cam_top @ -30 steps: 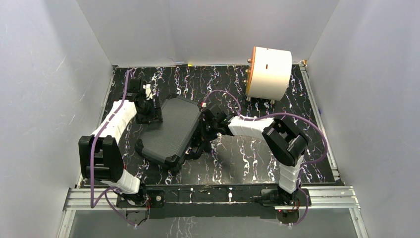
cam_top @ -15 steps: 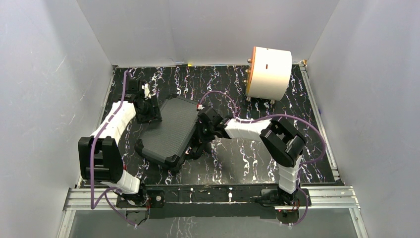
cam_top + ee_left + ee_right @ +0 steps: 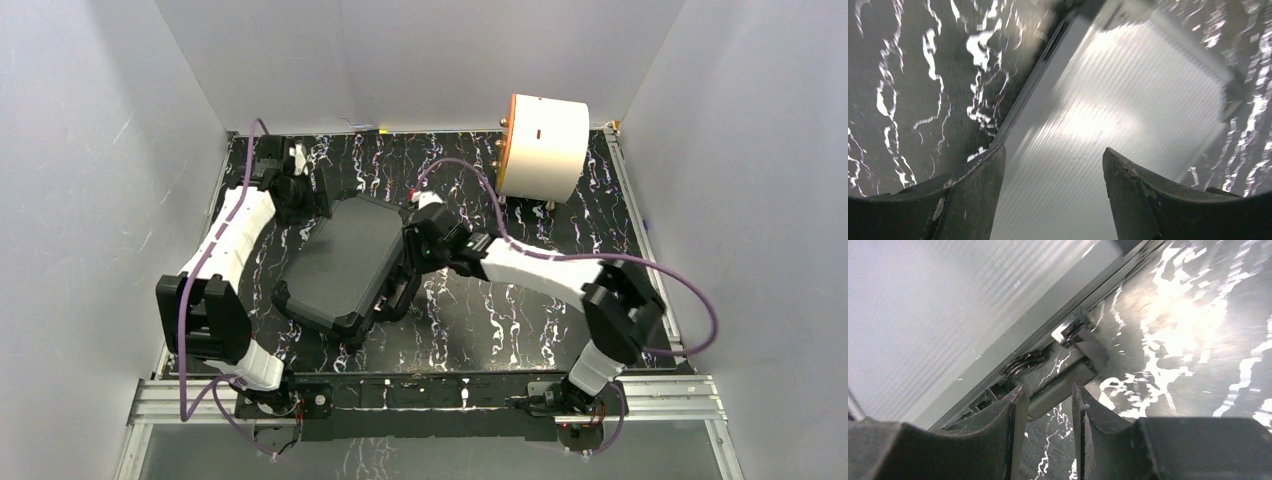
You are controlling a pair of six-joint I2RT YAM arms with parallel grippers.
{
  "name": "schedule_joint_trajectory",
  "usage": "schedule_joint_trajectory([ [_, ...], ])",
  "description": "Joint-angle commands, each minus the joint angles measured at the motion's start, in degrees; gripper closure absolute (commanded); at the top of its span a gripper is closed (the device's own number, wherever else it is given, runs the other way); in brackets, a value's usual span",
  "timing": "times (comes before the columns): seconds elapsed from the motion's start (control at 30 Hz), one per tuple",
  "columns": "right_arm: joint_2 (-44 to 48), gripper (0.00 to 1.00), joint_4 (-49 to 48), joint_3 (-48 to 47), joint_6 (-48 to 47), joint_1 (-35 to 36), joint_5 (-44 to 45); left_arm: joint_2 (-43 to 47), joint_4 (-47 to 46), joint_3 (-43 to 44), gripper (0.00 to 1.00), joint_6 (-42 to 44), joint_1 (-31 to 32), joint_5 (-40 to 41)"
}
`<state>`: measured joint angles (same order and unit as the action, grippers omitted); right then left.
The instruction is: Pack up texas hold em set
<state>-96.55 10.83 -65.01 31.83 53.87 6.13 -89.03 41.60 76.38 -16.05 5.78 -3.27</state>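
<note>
The black case (image 3: pixel 345 265) of the texas hold em set lies shut and askew at the middle left of the table. Its ribbed lid (image 3: pixel 1108 115) takes up about half of the left wrist view. My left gripper (image 3: pixel 318 193) hovers open over the case's far left edge, nothing between its fingers (image 3: pixel 973 200). My right gripper (image 3: pixel 408 268) is at the case's right side, jaws a narrow gap apart. The case's handle (image 3: pixel 1068 377) runs just past the fingertips (image 3: pixel 1015 405), and only table shows in the gap. Chips, buttons and card decks are out of view.
A large white cylinder with an orange face (image 3: pixel 543 147) stands at the back right. Grey walls enclose the black marbled table (image 3: pixel 500 320) on three sides. A metal rail (image 3: pixel 430 395) runs along the near edge by the arm bases.
My right gripper has gone from shut to slightly open at the handle, and its elbow has swung out to the right. My left gripper has drawn back toward the far left corner.
</note>
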Motion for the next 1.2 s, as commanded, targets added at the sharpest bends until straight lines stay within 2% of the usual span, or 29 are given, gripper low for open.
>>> schedule_joint_trajectory([
  [0.0,10.7,0.52,8.8,-4.3,-5.1,-2.0,10.8,7.6,1.7,7.5,0.28,1.3,0.5,4.0],
  [0.07,14.6,0.48,12.5,-3.9,-5.6,-3.0,14.4,11.6,1.5,8.1,0.19,2.2,0.5,5.1],
  [0.13,18.5,0.43,16.4,-3.9,-6.2,-3.6,19.3,16.2,1.0,7.4,0.03,2.3,0.5,9.6],
  [0.2,22.5,0.35,19.5,-3.8,-8.4,-3.8,24.7,20.7,0.0,5.8,0.02,1.1,0.5,14.5],
  [0.37,31.5,0.15,25.6,-4.6,-13.0,-4.2,38.3,30.0,-1.8,3.0,0.02,1.3,0.5,18.0],
  [0.5,38.7,0.02,30.5,-7.5,-12.7,-4.1,43.8,36.6,-1.5,4.0,0.02,1.9,0.6,21.3],
  [0.77,51.7,0.02,34.1,-14.2,-13.1,-4.1,46.4,45.3,-3.3,6.9,0.02,5.5,0.5,20.1],
  [0.93,54.2,0.02,36.4,-17.6,-12.4,-4.2,47.2,47.8,-1.7,9.0,0.02,7.3,0.5,21.6],
  [1.17,55.4,0.02,34.3,-16.7,-11.8,-4.1,46.1,48.9,-0.6,10.0,0.02,9.3,0.5,21.3],
])
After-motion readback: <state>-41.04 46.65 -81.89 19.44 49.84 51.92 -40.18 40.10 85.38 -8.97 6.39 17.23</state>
